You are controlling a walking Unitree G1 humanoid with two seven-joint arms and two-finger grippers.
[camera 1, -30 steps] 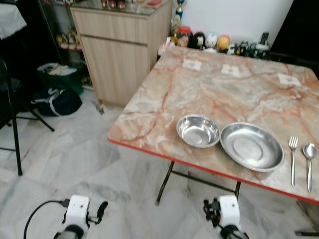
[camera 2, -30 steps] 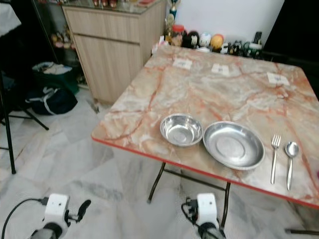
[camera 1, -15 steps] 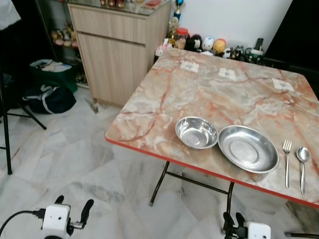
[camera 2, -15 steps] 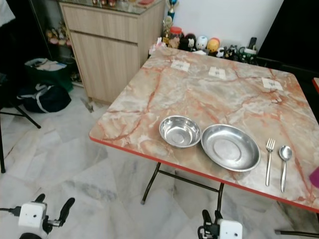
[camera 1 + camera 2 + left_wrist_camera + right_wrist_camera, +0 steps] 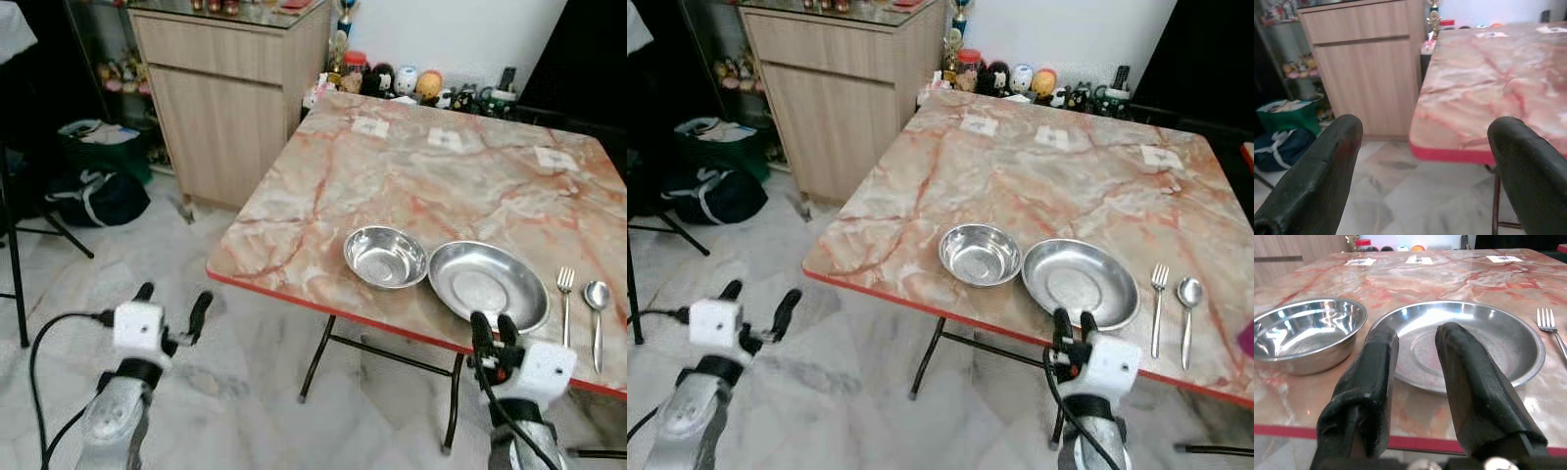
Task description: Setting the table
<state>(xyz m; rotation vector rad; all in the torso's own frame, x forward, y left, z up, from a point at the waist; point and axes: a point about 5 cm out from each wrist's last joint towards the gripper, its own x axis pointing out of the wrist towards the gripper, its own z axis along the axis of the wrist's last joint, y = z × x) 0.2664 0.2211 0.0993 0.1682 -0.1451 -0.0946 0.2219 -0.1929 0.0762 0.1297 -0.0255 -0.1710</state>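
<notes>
A steel bowl [image 5: 386,257] and a wide steel plate [image 5: 487,284] sit side by side near the front edge of the marble-patterned table [image 5: 323,186]. A fork [image 5: 564,304] and a spoon [image 5: 596,308] lie to the right of the plate. My right gripper [image 5: 493,331] is raised at the table's red front edge, just before the plate [image 5: 1498,342]. Its fingers stand a little apart with nothing between them. My left gripper [image 5: 173,304] hangs wide open over the floor, left of the table's corner [image 5: 1449,142], holding nothing.
A wooden cabinet [image 5: 230,88] stands at the table's back left. Bags [image 5: 98,196] lie on the tiled floor beside it. Jars and figurines [image 5: 411,83] line the table's far edge, with small paper cards [image 5: 446,139] in front of them. A black stand leg [image 5: 15,264] is at far left.
Both arms have risen from the bottom of the view. The right gripper has come up to the table edge by the plate. The camera has shifted slightly.
</notes>
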